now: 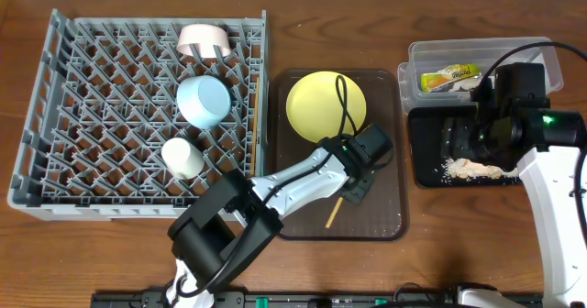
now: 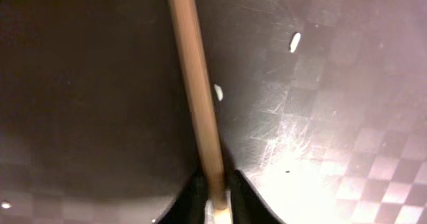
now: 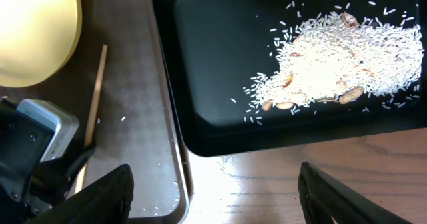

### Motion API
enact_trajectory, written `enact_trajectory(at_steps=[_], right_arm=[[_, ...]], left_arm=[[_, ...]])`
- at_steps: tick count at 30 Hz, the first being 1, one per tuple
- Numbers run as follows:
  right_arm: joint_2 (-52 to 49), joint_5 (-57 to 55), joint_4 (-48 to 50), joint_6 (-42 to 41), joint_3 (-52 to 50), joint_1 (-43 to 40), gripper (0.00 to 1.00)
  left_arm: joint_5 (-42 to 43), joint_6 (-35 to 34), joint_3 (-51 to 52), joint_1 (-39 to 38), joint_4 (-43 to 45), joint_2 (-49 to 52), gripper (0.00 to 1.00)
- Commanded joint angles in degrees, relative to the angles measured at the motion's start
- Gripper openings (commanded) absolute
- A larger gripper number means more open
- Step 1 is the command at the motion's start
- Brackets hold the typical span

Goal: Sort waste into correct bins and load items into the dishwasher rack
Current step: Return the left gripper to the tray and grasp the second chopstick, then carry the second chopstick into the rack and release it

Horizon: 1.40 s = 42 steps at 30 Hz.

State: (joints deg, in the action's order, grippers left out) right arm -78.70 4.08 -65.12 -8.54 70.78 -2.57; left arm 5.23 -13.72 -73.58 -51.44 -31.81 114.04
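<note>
Grey dishwasher rack point(image 1: 83, 115) filled the left of the overhead frame. It held the whitish-pink bowl point(image 1: 202, 40) at its top edge, the light blue bowl point(image 1: 204, 100) below that, and the small white cup point(image 1: 183, 158) lower again. Brown tray point(image 1: 376, 221) at centre carried the yellow-green plate point(image 1: 326, 106) in its upper half and one chopstick point(image 1: 332, 214) near lower middle. Clear tub point(image 1: 431, 53) at upper right held the snack wrapper point(image 1: 449, 76). Black tray point(image 1: 426, 143) just below the tub held a pile of rice scraps point(image 1: 472, 168) with a few brownish bits mixed in.

Left fingers point(image 2: 190, 201) were pinched shut on the chopstick, which ran up the left wrist frame over the brown tray. Stray grains point(image 2: 295, 42) lay beside it. Right fingers point(image 3: 100, 197) stood wide apart with nothing between them, above the black tray's rim and bare tabletop point(image 1: 459, 244).
</note>
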Motion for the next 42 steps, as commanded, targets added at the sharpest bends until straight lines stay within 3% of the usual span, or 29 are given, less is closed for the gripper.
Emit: enact_trajectory(at_steps=[1, 8, 14, 24, 33, 42], right_arm=[[0.4, 0.0, -0.1, 0.5, 0.5, -0.4, 0.77], [0.4, 0.0, -0.1, 0.5, 0.4, -0.4, 0.76], [0.4, 0.0, 0.0, 0.5, 0.4, -0.4, 0.77], [0.4, 0.0, 0.0, 0.5, 0.5, -0.4, 0.77], [0.4, 0.0, 0.0, 0.5, 0.5, -0.4, 0.77], [0.4, 0.0, 0.1, 0.5, 0.5, -0.4, 0.77]], left_arm=[[0.2, -0.1, 0.6, -0.4, -0.3, 2.4, 0.07], [0.2, 0.2, -1.0, -0.4, -4.0, 0.0, 0.06], [-0.4, 3.7, -1.5, 1.1, -6.3, -9.1, 0.06], [-12.4, 4.1, -1.5, 14.5, -6.4, -24.0, 0.06], [-12.2, 4.0, -1.3, 30.2, -5.4, -22.0, 0.06], [-8.3, 4.0, -0.9, 33.6, -5.2, -14.3, 0.06]])
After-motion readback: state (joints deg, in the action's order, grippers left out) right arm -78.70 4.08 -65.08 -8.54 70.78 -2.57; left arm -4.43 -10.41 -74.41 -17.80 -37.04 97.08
